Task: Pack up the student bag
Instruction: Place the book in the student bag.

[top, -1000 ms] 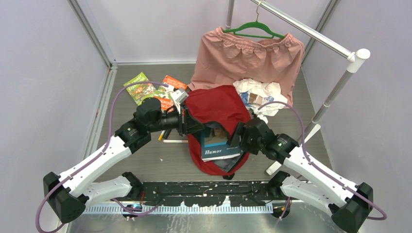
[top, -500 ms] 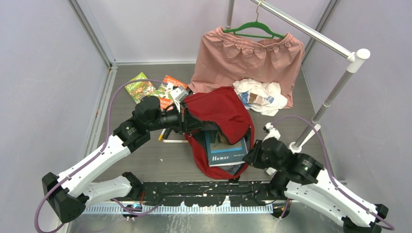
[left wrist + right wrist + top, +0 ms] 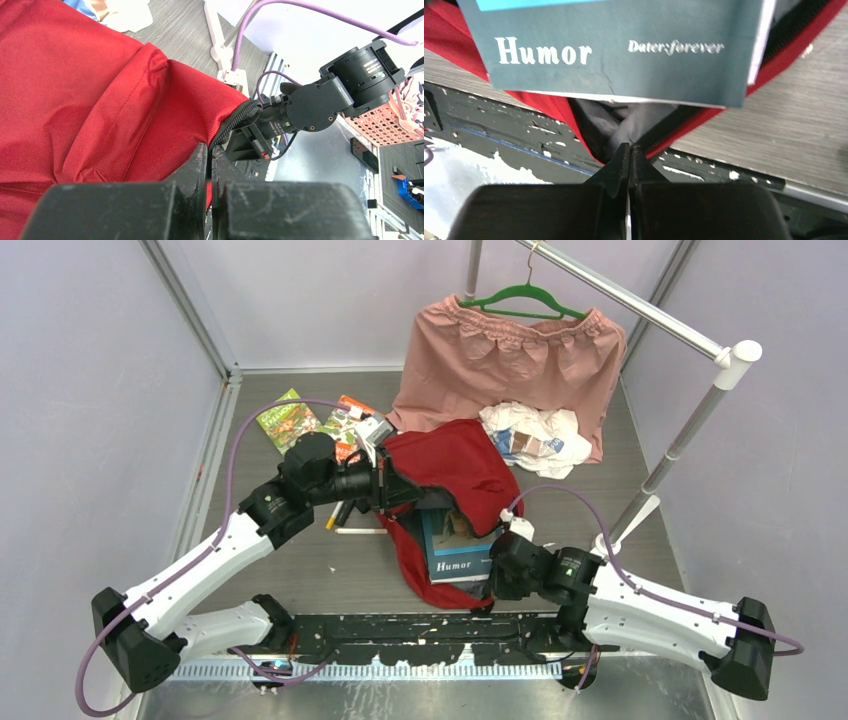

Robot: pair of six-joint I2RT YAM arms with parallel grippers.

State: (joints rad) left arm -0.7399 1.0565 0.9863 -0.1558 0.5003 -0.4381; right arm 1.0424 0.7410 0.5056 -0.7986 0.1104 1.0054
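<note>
red fabric of the student bag (image 3: pixel 452 462) sits at the centre of the top view, its upper flap lifted by my left gripper (image 3: pixel 210 152), which pinches the black zipper edge (image 3: pixel 235 120). my right gripper (image 3: pixel 629 147) is pressed together at the grey lining (image 3: pixel 634 117) on the bag's near lip, low in the frame, and i cannot tell whether any cloth is caught. if that nip is empty or holds only lining, a pull could slip off or drag the lining out, and the humor book (image 3: pixel 609 50) overhanging the lip could slide out.
</note>
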